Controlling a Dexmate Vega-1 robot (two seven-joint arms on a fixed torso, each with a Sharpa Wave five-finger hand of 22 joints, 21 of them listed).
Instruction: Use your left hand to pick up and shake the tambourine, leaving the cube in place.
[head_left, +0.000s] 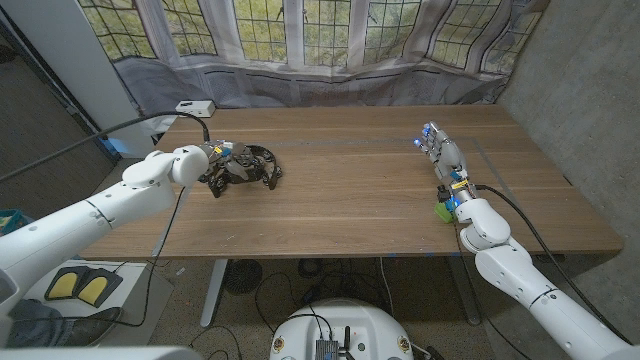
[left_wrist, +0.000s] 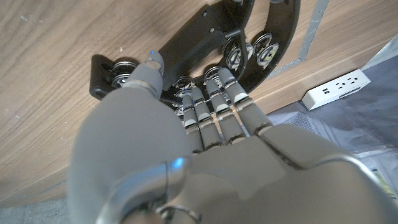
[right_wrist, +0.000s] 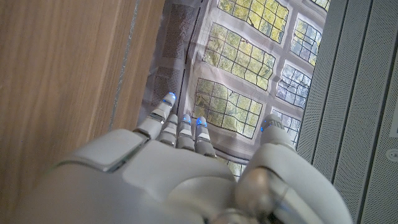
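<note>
A wooden table (head_left: 350, 190) carries a black tambourine (head_left: 250, 165) at the left hand (head_left: 215, 160) and a green cube (head_left: 442, 211) beside the right hand (head_left: 445, 160).

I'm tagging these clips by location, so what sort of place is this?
Probably an indoor lab or test room: a wooden table stands before a printed window backdrop, with a power strip at its back left corner and loose cables underneath.
</note>
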